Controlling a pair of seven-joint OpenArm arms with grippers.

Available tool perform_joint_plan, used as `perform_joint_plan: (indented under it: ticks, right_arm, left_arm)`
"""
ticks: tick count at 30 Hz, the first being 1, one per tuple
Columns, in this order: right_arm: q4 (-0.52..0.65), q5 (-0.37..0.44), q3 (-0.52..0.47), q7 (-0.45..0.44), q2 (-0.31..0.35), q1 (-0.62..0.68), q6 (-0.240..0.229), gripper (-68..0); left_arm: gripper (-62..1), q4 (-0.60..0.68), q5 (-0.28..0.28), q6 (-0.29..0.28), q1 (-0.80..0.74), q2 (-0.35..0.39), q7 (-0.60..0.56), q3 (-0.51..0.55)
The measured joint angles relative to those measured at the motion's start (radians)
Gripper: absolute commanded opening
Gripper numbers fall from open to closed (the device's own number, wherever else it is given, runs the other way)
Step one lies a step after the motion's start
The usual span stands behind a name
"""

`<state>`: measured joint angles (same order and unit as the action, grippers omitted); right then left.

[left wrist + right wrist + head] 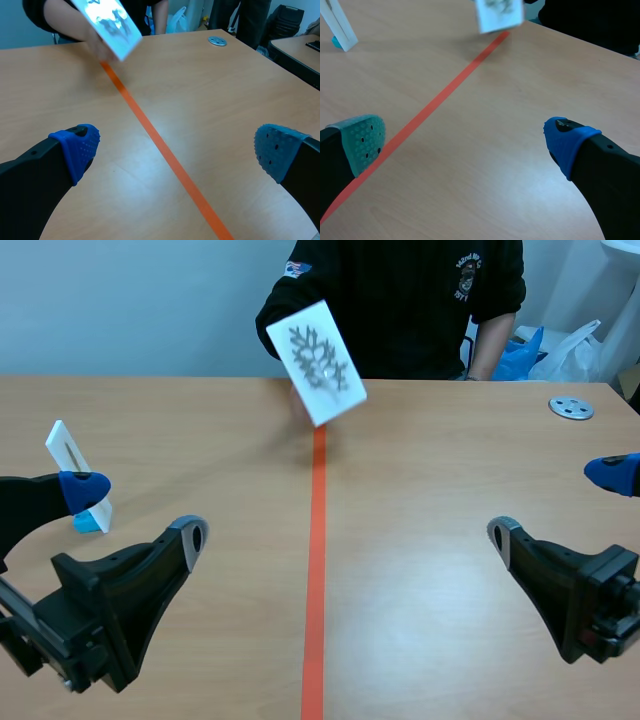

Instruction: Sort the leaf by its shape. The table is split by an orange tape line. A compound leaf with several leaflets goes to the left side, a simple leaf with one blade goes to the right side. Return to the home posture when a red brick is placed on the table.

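Both jaws stand wide, empty; only the scene view shows the card's (pixel 327 405) leaf (pixel 318 358) clearly, seemingly compound.

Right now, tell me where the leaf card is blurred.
Scene view: the leaf card is nearly crisp, its branching print readable. Left wrist view: the leaf card is smeared and washed out. Right wrist view: the leaf card is smeared, print illegible.
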<state>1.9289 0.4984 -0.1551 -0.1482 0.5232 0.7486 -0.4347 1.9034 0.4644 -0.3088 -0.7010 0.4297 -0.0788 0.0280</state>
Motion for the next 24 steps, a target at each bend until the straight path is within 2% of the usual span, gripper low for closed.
perform_joint_plan:
  ticks: [3,14,24]
  right_arm:
    - [0.000,0.000,0.000,0.000,0.000,0.000,0.000,0.4]
    - [0.000,0.000,0.000,0.000,0.000,0.000,0.000,0.4]
    - [0.000,0.000,0.000,0.000,0.000,0.000,0.000,0.4]
  left_arm:
    - [1.4,-0.001,0.000,0.000,0.000,0.000,0.001,0.000]
    - [1.4,-0.001,0.000,-0.056,0.000,0.000,0.004,0.000]
    - [1.4,-0.001,0.000,-0.055,0.000,0.000,0.004,0.000]
